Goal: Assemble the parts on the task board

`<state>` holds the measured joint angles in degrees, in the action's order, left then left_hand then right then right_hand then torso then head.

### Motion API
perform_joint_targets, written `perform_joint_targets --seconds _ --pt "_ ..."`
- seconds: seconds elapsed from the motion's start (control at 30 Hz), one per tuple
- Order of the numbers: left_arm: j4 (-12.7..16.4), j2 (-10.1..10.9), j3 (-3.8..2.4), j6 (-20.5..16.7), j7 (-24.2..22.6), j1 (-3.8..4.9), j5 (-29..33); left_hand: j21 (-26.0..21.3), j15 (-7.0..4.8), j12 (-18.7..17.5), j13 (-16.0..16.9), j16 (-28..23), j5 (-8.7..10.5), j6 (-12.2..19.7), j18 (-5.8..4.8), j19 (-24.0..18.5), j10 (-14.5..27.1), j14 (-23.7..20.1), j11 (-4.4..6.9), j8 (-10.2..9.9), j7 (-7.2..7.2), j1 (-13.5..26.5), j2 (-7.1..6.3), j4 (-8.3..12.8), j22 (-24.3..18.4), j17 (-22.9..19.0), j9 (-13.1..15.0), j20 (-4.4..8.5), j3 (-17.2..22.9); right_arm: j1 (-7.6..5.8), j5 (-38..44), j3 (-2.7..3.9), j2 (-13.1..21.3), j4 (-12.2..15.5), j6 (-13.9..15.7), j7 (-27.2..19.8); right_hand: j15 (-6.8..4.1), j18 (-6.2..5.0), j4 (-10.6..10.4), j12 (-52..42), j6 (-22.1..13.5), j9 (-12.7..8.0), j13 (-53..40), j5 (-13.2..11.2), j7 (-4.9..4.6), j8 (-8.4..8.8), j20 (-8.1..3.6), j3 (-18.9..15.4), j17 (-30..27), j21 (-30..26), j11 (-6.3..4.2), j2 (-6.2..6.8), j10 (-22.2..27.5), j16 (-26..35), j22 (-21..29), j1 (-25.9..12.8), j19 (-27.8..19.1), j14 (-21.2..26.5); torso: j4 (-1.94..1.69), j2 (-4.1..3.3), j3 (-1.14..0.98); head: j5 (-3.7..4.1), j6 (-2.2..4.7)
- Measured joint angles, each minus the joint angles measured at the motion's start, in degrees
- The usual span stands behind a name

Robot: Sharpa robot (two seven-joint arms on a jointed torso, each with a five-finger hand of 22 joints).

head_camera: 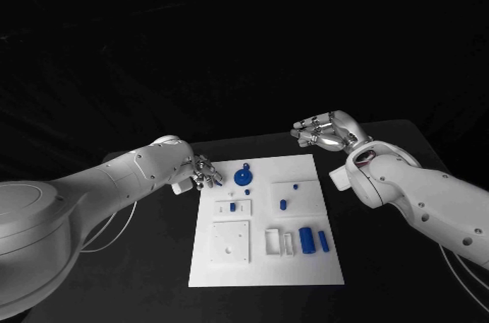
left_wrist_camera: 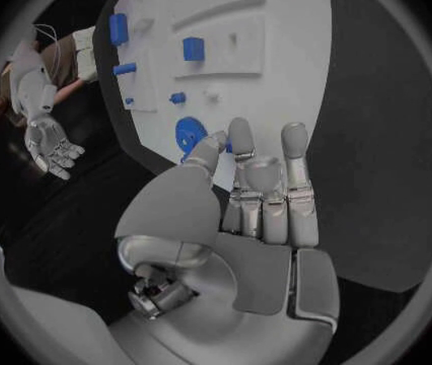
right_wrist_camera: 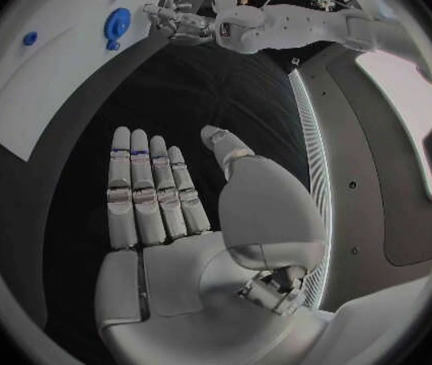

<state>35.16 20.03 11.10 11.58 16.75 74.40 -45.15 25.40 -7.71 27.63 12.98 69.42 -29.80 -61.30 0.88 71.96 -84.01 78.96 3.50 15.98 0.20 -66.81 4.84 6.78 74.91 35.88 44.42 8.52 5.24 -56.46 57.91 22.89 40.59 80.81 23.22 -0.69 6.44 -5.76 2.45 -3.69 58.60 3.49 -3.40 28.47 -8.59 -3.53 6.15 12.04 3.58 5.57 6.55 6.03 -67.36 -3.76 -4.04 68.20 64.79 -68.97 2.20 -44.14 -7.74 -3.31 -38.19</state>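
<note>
The board (head_camera: 267, 220) lies mid-frame with blue parts on it, a round disc (head_camera: 242, 176) near its upper left corner. My left hand (head_camera: 204, 173) sits just left of that disc, fingers closed on a small blue part. My right hand (head_camera: 326, 131), upper right, is partly open and empty.

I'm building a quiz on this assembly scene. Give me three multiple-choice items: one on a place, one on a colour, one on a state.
1. Where is the left hand?
A. at the task board's left edge
B. off the table
C. on the near corner

2. What colour is the round part?
A. red
B. blue
C. green

3. What does the right hand hold?
A. a round part
B. a cable
C. nothing

Answers: A, it sits beside the board's left edge; B, the disc is blue; C, the palm is bare, fingers straight.
</note>
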Motion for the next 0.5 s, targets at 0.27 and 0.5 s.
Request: perform_joint_targets --seconds 0.27,0.5 --pt "10.29 6.13 -0.04 -4.33 1.79 1.71 2.37 0.65 -0.25 1.48 -0.47 0.03 -1.99 -0.32 0.0 0.2 0.0 0.69 0.34 -0.52 0.32 1.75 -0.47 1.03 0.0 1.1 3.39 0.2 2.63 0.01 -0.05 0.0 0.62 0.08 -0.04 0.05 0.0 0.0 0.0 0.0 0.0 0.0 0.0 0.0 0.0 0.0 0.0 0.0 0.0 0.0 0.0 0.0 0.0 0.0 0.0 0.0 0.0 0.0 -0.64 0.29 0.25 0.16 -0.32" --pt "19.64 11.06 0.06 -10.16 4.62 2.38 3.91 1.0 -0.27 2.37 -0.55 0.03 -2.82 -0.61 0.0 0.41 -0.04 1.11 0.39 -0.75 0.61 2.6 -0.62 1.49 -0.01 1.49 5.03 0.41 3.08 0.01 -0.08 0.01 0.9 0.09 -0.06 0.08 0.0 0.01 0.0 0.0 0.0 0.0 0.0 0.33 0.0 0.0 0.0 0.0 0.0 0.0 0.0 0.0 0.0 0.0 0.0 0.0 0.0 0.0 -1.35 0.69 0.53 0.32 -0.86"
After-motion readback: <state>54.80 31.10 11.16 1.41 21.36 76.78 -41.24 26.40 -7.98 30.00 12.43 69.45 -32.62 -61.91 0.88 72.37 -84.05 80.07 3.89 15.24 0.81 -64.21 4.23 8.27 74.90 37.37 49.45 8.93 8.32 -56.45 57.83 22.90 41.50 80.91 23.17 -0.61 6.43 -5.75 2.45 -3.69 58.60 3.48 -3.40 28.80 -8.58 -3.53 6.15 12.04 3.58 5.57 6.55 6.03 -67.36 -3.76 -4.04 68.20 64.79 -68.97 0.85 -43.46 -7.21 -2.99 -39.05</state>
